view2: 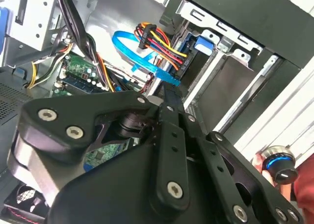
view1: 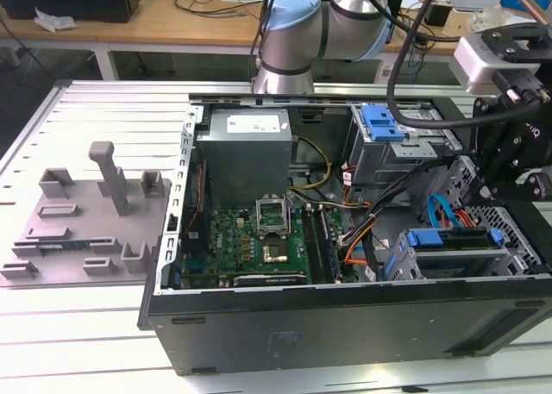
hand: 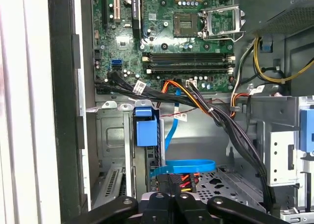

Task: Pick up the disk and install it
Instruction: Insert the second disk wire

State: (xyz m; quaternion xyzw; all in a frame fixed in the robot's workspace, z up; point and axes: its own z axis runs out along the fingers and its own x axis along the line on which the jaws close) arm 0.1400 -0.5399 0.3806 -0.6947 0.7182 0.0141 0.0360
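The arm point(view1: 297, 32) reaches in over the far edge of the open case point(view1: 345, 325), and its black gripper point(view1: 509, 144) hangs above the case's corner at the exterior view's right, near the front drive bays. In both wrist views the gripper's linkage fills the foreground; its fingers are together.

The disk point(view1: 457, 252) sits in the lower drive cage beside the case's near wall, its blue bracket point(hand: 146, 128) showing at the cage mouth in the first wrist view. A blue data cable point(hand: 184, 166) and a red, yellow and orange power lead point(view2: 157, 42) run to its end, just under the gripper. A bundle of black cables point(hand: 230, 126) crosses from the motherboard point(view1: 250, 239) toward the cage, lying between the board and the disk. A second cage with a blue latch point(view1: 381, 122) stands at the case's far edge. Outside the case, a grey fixture point(view1: 82, 217) rests on the table point(view1: 78, 325).
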